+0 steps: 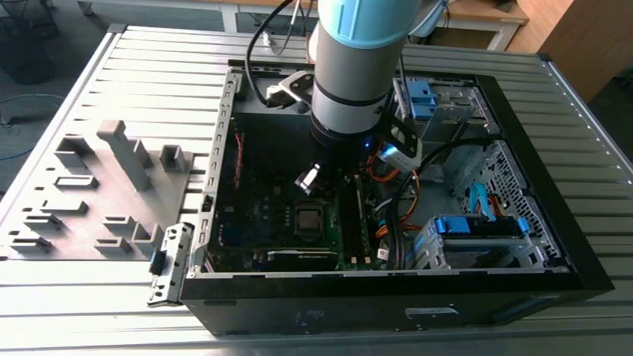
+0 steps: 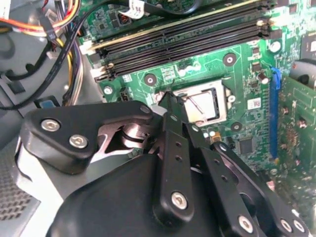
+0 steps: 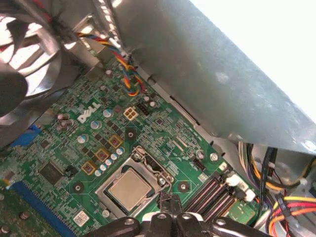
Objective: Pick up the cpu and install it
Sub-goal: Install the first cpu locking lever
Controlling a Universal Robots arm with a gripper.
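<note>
A ribbed grey metal table (image 1: 148, 67) spans the scene — beyond it, grey floor (image 1: 158, 13) and a wooden cabinet (image 1: 583, 37).

You see the cpu (image 3: 129, 190) lying flat in its socket on the green board (image 3: 148, 123), silver top bare. Your hand (image 3: 168, 201), fingertips pressed together, is just beside the socket's corner, near the black memory slots (image 3: 213, 193). Coloured wires (image 3: 127, 74) cross the board's edge by the grey case wall (image 3: 197, 64).

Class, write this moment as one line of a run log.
arm: over open case | gripper: shut, empty, at socket edge | cpu: lying in socket | contact: unclear
</note>
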